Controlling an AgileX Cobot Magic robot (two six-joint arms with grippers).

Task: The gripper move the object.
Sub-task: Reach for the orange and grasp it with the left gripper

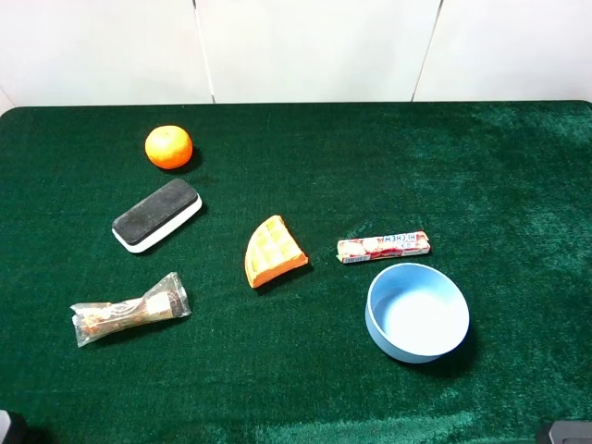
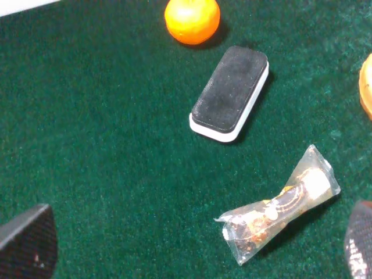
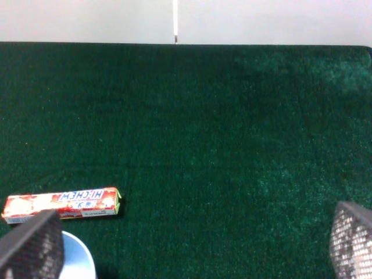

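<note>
The small round orange fruit (image 1: 168,147) sits on the green cloth at the far left of the table. It also shows in the left wrist view (image 2: 192,20), with nothing touching it. My left gripper (image 2: 192,247) is open and empty, with its fingertips (image 2: 26,244) spread wide, well short of the fruit and near a wrapped snack. My right gripper (image 3: 192,244) is open and empty over the right side of the table, far from the fruit. In the exterior high view only dark bits show at the bottom corners.
A black-and-white eraser (image 1: 156,215) lies just in front of the fruit. A clear-wrapped snack (image 1: 130,309) lies front left. An orange waffle wedge (image 1: 274,251) is at the middle, with a Hi-Chew candy stick (image 1: 383,246) and a blue bowl (image 1: 416,312) to its right.
</note>
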